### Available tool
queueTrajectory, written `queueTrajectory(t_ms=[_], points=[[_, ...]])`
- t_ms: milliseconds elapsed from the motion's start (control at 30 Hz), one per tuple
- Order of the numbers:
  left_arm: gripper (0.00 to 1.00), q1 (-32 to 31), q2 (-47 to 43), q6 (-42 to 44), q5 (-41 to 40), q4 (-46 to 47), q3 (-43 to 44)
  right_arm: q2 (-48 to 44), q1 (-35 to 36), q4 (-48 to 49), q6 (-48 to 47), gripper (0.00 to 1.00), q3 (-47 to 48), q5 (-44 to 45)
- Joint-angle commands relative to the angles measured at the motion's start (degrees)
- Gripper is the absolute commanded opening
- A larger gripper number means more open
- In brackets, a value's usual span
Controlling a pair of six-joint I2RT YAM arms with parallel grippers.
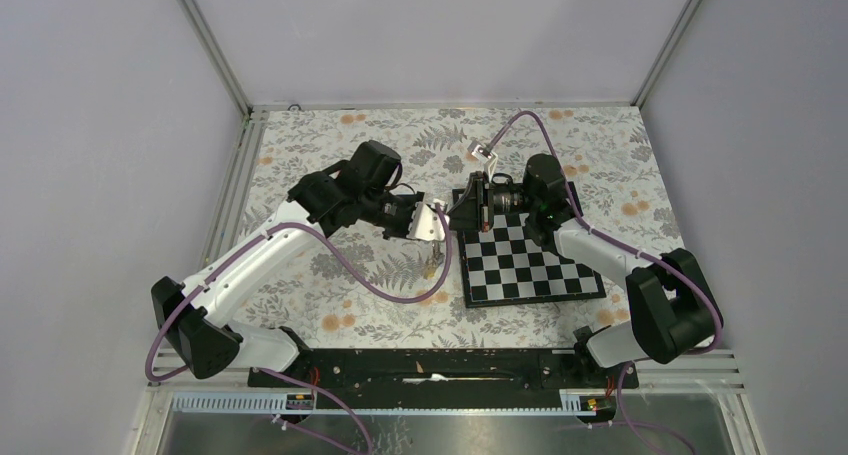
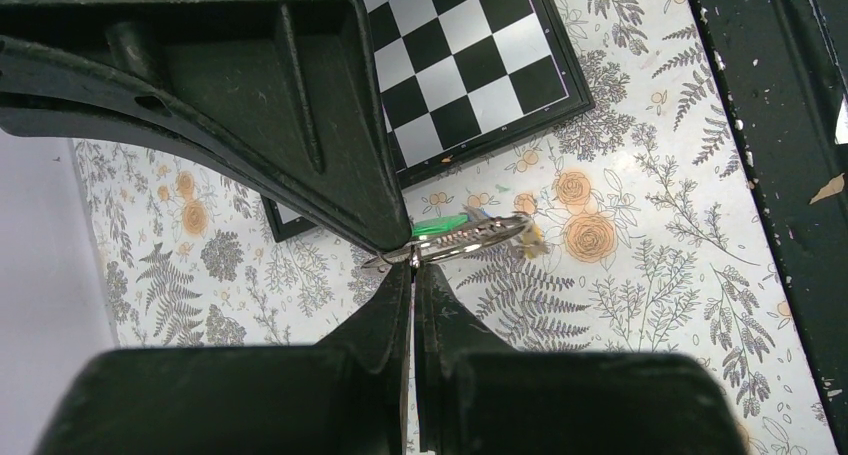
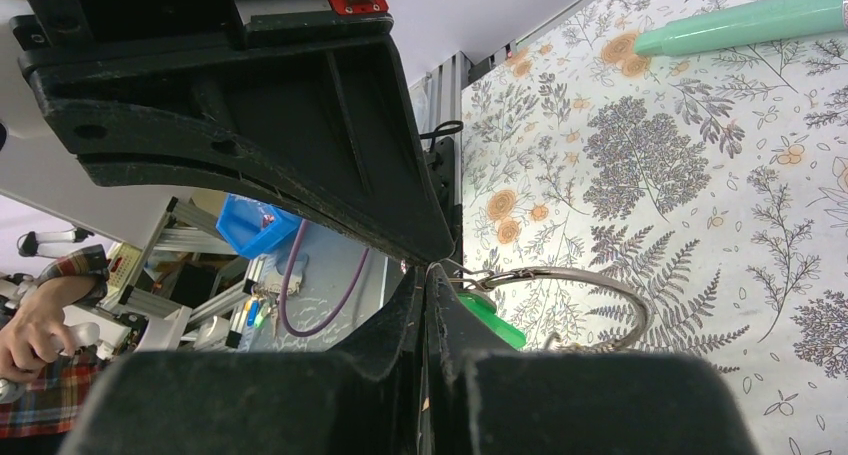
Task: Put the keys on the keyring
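ring gripped from both sides, green key at the wire

nearest the arm bases, the chessboard (image 1: pixel 530 265) is seen flat on the floral surface (image 1: pixel 330 155). just off its far-left corner the keyring (image 2: pixel 470 241) is held up. the left jaws are clenched on its wire. the right jaws are clenched tip to tip at its edge, though it cannot be told whether the wire or the green key (image 3: pixel 490 320) is pinched there, nor whether that key is threaded. the black key is not made out. if the ring is pulled in opposing directions by the two arms, it could be twisted out of one grip and dropped, the key with it. the ring's split is hidden by both pairs of jaws. farther off, a teal stick (image 3: pixel 740 20) lies well apart.
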Motion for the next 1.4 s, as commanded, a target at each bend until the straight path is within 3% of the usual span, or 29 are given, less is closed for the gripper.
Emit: queueTrajectory(t_ms=[0,367,1367], points=[[0.0,0.0,0.5,1.9,0.2,4.4,2.6,0.0,1.8,5.0,1.9,0.0,0.2,-3.7],[0.0,0.0,-0.3,2.5,-1.9,4.3,2.8,0.3,1.8,1.8,-0.6,0.0,0.6,-4.3],[0.0,-0.1,1.8,3.2,-1.6,5.2,3.9,1.7,1.9,15.8,12.0,0.0,-1.5,-1.8]])
